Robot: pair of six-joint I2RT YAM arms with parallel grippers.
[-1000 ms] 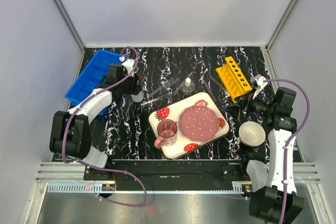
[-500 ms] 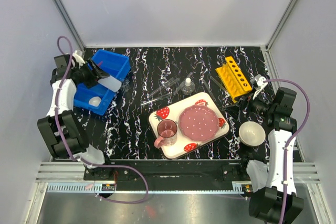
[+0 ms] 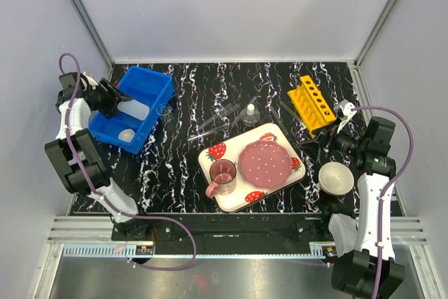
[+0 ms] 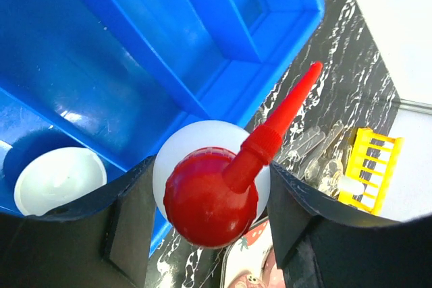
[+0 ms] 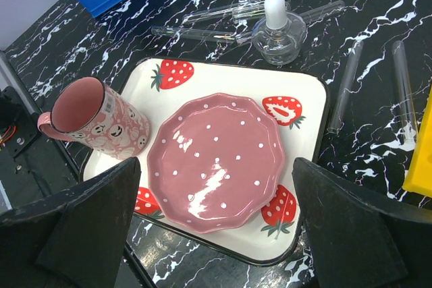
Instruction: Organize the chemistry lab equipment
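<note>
While left gripper [image 4: 212, 219] is pinching white squeeze bottle [image 4: 214, 183] over blue bin [image 4: 172, 45], lowering it upright before releasing is looking wisest.

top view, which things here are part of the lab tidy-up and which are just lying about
Part of the job:
squeeze bottle, white dome, yellow rack, glass tubes, flask, blue bin that takes them

Just lying about:
strawberry tray, pink plate, pink cup, white bowl
</note>
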